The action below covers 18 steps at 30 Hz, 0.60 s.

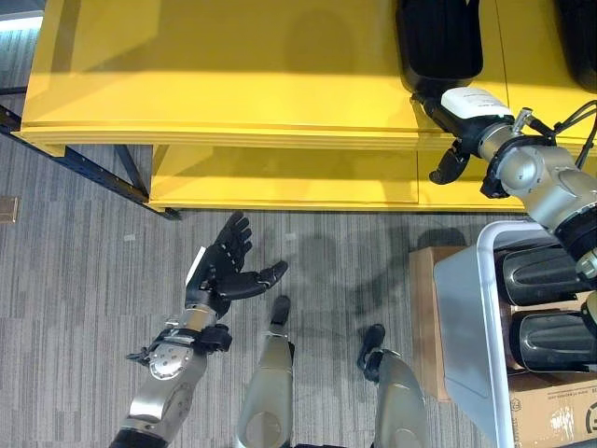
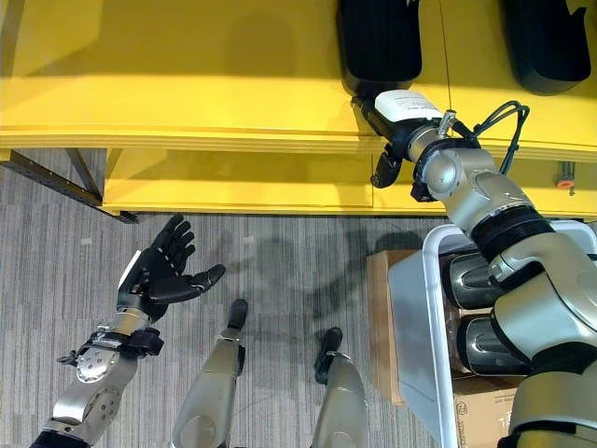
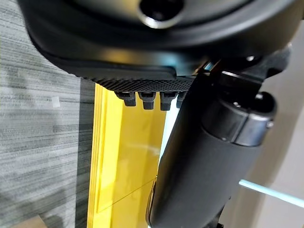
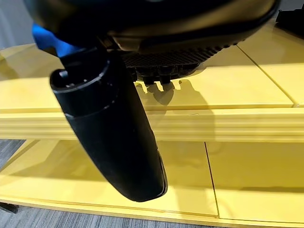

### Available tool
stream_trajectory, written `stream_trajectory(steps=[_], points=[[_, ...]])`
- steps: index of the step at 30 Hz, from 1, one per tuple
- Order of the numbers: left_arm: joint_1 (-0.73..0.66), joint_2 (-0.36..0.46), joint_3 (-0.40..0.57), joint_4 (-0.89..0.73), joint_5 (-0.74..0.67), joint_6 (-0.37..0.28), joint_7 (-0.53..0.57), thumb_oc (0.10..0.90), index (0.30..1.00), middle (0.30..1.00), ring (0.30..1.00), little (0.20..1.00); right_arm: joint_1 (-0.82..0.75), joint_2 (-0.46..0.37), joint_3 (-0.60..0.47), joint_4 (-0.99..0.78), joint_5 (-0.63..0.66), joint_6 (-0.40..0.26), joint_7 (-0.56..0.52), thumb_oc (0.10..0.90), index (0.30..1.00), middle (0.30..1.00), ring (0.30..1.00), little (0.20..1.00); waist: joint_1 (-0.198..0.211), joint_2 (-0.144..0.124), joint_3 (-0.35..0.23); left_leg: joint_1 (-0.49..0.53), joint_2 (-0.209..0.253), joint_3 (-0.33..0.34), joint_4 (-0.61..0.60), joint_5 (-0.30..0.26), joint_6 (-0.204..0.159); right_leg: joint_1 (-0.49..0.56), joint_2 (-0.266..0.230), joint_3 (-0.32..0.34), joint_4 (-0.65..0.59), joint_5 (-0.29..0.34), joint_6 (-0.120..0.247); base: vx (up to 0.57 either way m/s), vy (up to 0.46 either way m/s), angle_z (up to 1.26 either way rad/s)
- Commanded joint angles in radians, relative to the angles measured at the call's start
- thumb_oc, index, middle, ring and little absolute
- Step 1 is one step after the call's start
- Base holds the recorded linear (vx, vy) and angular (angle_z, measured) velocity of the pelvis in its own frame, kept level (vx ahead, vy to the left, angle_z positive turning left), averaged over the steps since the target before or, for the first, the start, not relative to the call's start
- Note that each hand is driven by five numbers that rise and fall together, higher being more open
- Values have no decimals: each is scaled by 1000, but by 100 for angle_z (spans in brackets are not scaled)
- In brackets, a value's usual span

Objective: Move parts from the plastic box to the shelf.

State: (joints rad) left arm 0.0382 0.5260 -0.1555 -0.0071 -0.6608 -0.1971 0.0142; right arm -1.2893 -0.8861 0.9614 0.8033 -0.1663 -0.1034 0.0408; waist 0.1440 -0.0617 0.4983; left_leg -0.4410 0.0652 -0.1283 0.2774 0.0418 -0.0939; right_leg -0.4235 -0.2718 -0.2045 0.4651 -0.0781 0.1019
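A black moulded part (image 1: 438, 37) lies on the top board of the yellow shelf (image 1: 233, 75), and a second one (image 1: 580, 37) lies further right. My right hand (image 1: 466, 105) is at the shelf's front edge, right at the near end of the first part. It is open, its thumb (image 4: 114, 137) straight and hanging past the edge, with nothing in it. Two more black parts (image 1: 546, 275) (image 1: 558, 341) lie in the white plastic box (image 1: 462, 317) at the right. My left hand (image 1: 229, 266) is open, palm facing inward, over the floor at the left.
The shelf has a lower yellow board (image 1: 280, 177) under the top one and a dark metal frame (image 1: 84, 163) at its left end. A brown cardboard piece (image 1: 424, 308) stands beside the box, and a printed carton (image 1: 550, 415) sits at the lower right. Grey carpet covers the floor.
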Motion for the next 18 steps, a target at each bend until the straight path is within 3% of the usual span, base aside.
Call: stream_trajectory(steps=[1,18], points=[[0,16,30,-119,-9,-109,-7,900,1000,1000,1000,1000,-218,-19,8,46,-17,-1,-82,900,1000,1000,1000,1000,18,-11,-18,-6,101,47,126,-124,-19,39,-36,27,8,14,23,0,0,0],[11,20,46,-123,-14,-120,6,900,1000,1000,1000,1000,-282,-10,51,111,-30,2,-101,900,1000,1000,1000,1000,29,-19,-7,-26,101,36,128,-117,-22,25,-34,16,22,9,20,0,-1,1]])
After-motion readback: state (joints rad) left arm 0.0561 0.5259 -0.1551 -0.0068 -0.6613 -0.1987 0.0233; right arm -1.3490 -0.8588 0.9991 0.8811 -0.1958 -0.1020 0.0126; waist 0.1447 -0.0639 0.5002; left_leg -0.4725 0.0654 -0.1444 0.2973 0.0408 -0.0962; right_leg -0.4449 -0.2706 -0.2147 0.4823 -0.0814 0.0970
